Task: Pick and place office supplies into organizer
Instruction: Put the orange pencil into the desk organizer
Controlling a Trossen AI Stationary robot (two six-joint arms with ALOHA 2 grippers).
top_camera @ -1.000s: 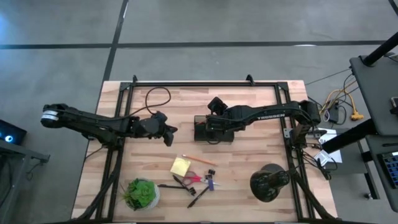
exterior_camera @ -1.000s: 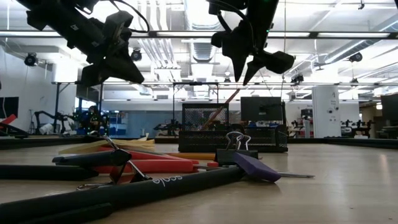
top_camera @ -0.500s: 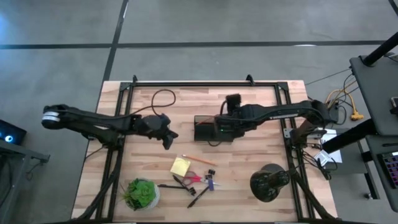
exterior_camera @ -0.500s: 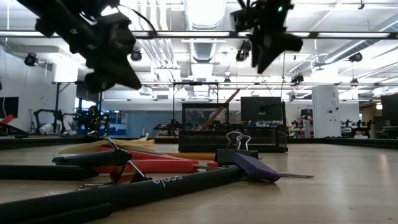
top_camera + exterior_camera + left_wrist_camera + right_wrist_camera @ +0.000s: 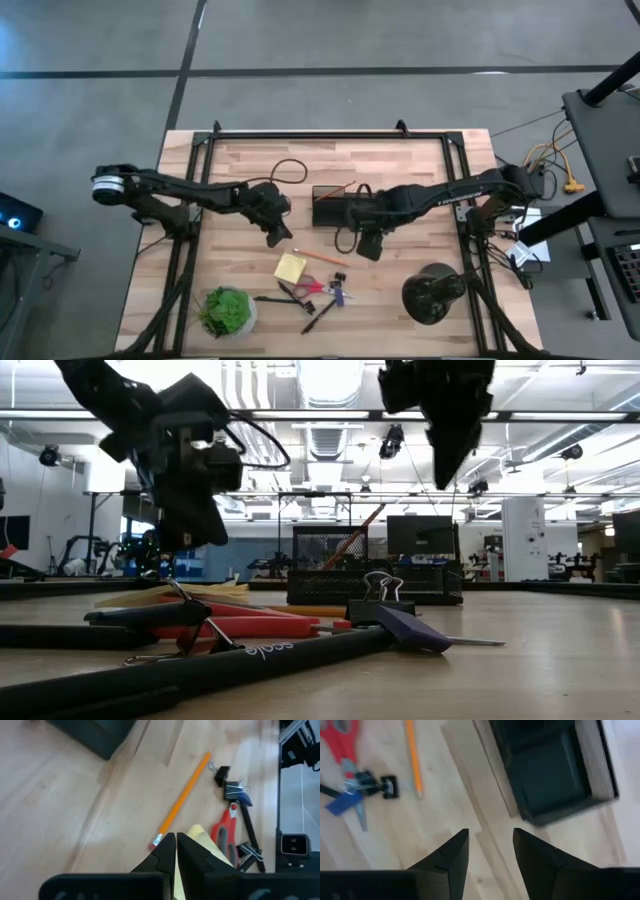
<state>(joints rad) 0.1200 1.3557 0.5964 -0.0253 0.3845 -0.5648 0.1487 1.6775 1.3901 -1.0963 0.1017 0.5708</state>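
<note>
The black mesh organizer [image 5: 335,206] stands mid-table with a thin orange-brown stick [image 5: 355,536] leaning in it. Nearer lie the yellow sticky pad [image 5: 290,267], orange pencil [image 5: 320,257], red scissors [image 5: 312,287], black pens [image 5: 275,298], clips [image 5: 222,772] and a purple piece [image 5: 338,295]. My left gripper [image 5: 275,236] is shut and empty, above the table just far-left of the pad; the left wrist view shows it [image 5: 176,851] over the pencil's end. My right gripper [image 5: 368,246] is open and empty, just near of the organizer's right part; it also shows in the right wrist view [image 5: 490,845].
A green potted plant [image 5: 225,310] stands at the near left and a round black domed object [image 5: 432,292] at the near right. A black cable [image 5: 288,170] loops behind the left wrist. Bare wood lies between the organizer and the supplies.
My right gripper has moved from above the organizer's far side toward the table's near edge and now hangs just near of the organizer. My left gripper has moved a little toward the right and near edges, closer to the sticky pad. The supplies have stayed in place.
</note>
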